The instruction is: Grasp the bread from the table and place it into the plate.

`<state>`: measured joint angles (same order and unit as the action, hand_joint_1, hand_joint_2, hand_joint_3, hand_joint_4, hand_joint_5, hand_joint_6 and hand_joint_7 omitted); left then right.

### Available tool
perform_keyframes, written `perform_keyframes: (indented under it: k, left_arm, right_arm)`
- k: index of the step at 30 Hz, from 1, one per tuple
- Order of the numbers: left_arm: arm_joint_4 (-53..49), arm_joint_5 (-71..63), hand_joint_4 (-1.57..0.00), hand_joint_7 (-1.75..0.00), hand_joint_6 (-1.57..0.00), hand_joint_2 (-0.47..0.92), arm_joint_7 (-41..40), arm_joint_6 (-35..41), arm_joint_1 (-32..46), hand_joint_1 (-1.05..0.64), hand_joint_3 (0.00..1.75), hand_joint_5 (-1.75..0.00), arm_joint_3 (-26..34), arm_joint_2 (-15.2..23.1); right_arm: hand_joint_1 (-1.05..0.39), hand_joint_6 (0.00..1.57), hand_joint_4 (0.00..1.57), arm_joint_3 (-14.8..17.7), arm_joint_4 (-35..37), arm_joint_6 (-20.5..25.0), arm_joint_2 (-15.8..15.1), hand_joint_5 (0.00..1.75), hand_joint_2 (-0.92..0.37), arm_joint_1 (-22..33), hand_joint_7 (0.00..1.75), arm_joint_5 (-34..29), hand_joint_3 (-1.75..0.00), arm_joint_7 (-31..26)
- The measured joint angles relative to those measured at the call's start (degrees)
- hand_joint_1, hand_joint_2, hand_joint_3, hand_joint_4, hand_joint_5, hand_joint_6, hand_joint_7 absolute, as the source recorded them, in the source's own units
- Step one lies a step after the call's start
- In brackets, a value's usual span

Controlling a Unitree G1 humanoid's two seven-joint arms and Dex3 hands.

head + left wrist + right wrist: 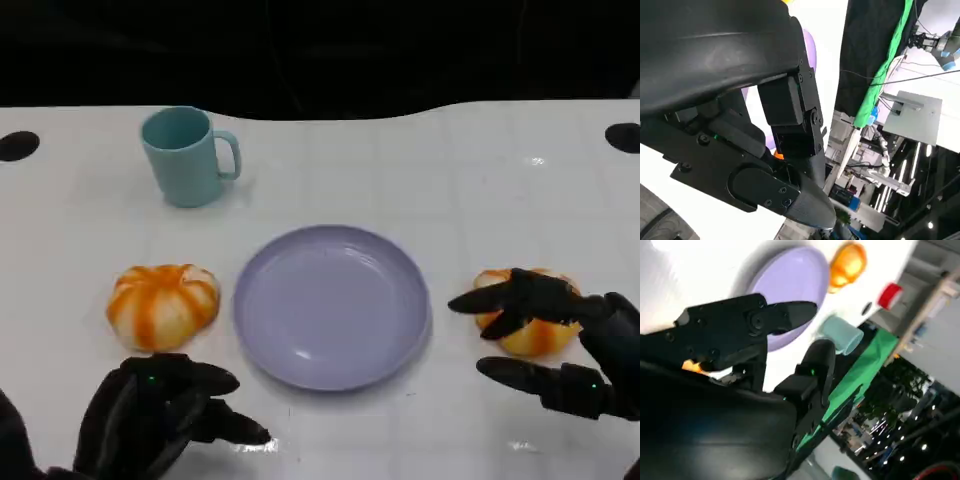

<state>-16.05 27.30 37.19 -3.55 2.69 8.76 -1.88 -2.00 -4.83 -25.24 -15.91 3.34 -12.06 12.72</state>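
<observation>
So the white table [480, 170] takes up most of the head view, with a dark hole near each far corner. Dead center is the lavender plate [330, 305], round, shallow and bare inside.

Next biggest is the left hand [165, 410], down at the near left edge. Its fingers are spread and curled a bit, nothing in them, sitting just short of the left bread. The right hand [560, 340] is over on the right side of the plate, fingers apart: the upper ones reach over the right bread and hover above it, while the lower ones stick out in front of it above the table. It hasn't actually got a grip yet, it's just open above the bread.

There are 2 breads, both orange-and-cream pumpkin-shaped rolls. The left bread [162, 305] is on the table just left of the plate, untouched. The right bread [530, 325] is on the table just right of the plate, partly hidden by fingers.

A teal mug [188, 155] stands upright at the far left, handle pointing right, well apart from everything.
</observation>
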Motion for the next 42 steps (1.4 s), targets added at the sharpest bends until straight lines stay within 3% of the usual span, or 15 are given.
perform_keyframes:
  k: [6, 13, 21, 31, 42]
  left_arm:
    - [-0.09, 0.0, -1.57, 0.0, -1.54, 0.83, 0.03, -0.01, 0.0, -0.98, 0.0, -0.19, 0.0, 0.03]
    - [-0.09, 0.0, -1.57, 0.0, -1.54, 0.82, 0.03, 0.0, 0.0, -0.97, 0.0, -0.2, -0.02, 0.04]
    - [-0.09, -0.02, -1.57, 0.0, -1.54, 0.83, 0.02, -0.02, -0.01, -0.98, 0.0, -0.2, -0.06, 0.03]
    - [-0.14, -0.01, -1.57, 0.0, -1.54, 0.82, 0.01, 0.0, -0.39, -0.98, 0.0, -0.2, -0.11, -0.06]
    - [-0.49, -0.02, -1.57, 0.0, -1.53, 0.83, 0.01, 0.0, -1.06, -0.97, 0.0, -0.19, -0.12, -0.14]
  right_arm:
    - [-0.3, 0.49, 0.18, 0.81, 2.03, -3.66, -2.81, 0.49, -0.86, -1.44, 0.04, -6.58, 0.0, -3.07]
    - [-0.22, 0.4, 0.06, 0.99, 0.46, -1.85, -5.21, 0.38, -0.82, -1.37, 0.0, -12.43, 0.0, -3.39]
    - [-0.28, 0.32, 0.0, 0.76, -1.62, 0.6, -8.77, 0.29, -0.81, -1.39, 0.0, -24.42, 0.0, -6.01]
    - [-0.33, 0.31, 0.02, -2.92, -1.58, 4.75, -12.24, 0.32, -0.82, -3.78, 0.0, -33.31, -0.01, -6.61]
    - [-0.35, 0.31, 0.05, -8.17, 6.52, 5.86, -14.67, 0.29, -0.82, -10.61, 0.0, -35.68, 0.0, -5.98]
